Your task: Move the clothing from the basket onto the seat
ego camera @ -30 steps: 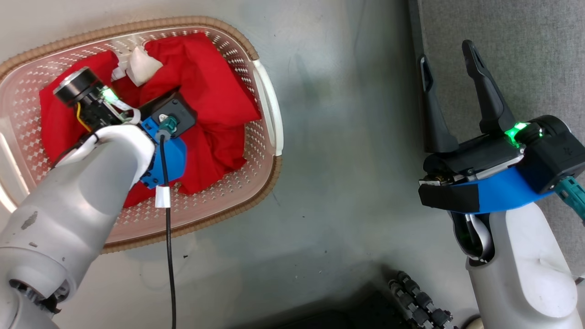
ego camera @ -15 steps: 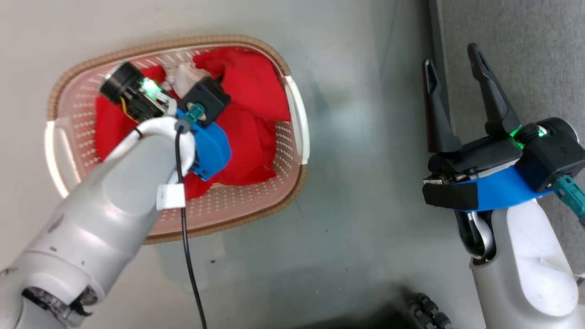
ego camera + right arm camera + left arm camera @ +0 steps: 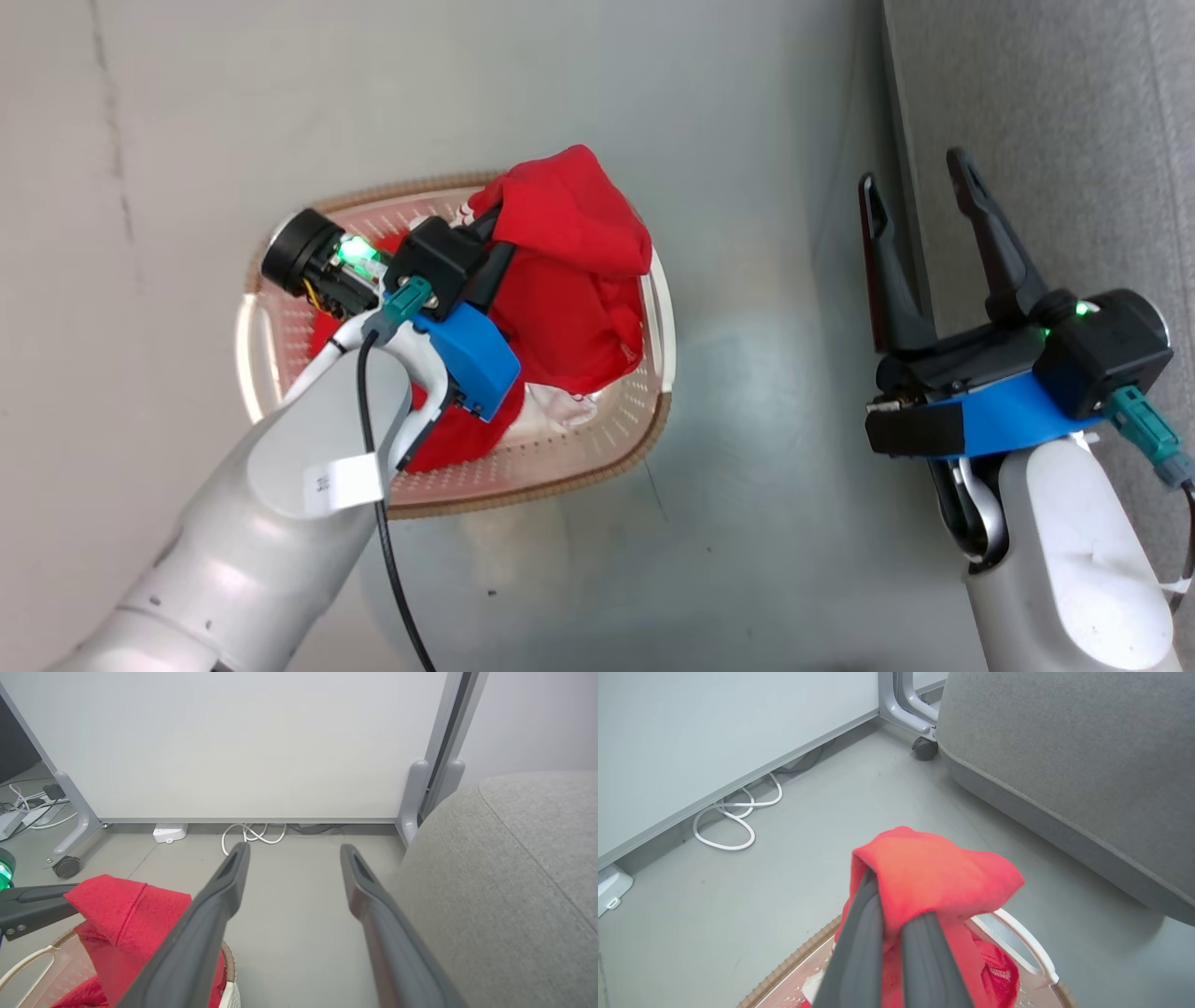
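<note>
Clothing (image 3: 569, 261), clamped in the closed jaws of the left gripper (image 3: 893, 919), was best raised clear of the basket (image 3: 644, 439) before being carried to the seat (image 3: 1055, 112), while the right gripper (image 3: 915, 182) was held with jaws open.

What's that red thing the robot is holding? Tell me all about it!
It's a red garment, soft, crumpled cloth. The left gripper is shut on a fold at its top, so it drapes over the dark fingers and hangs down into the basket, where more red cloth and a bit of white lie under it.
</note>
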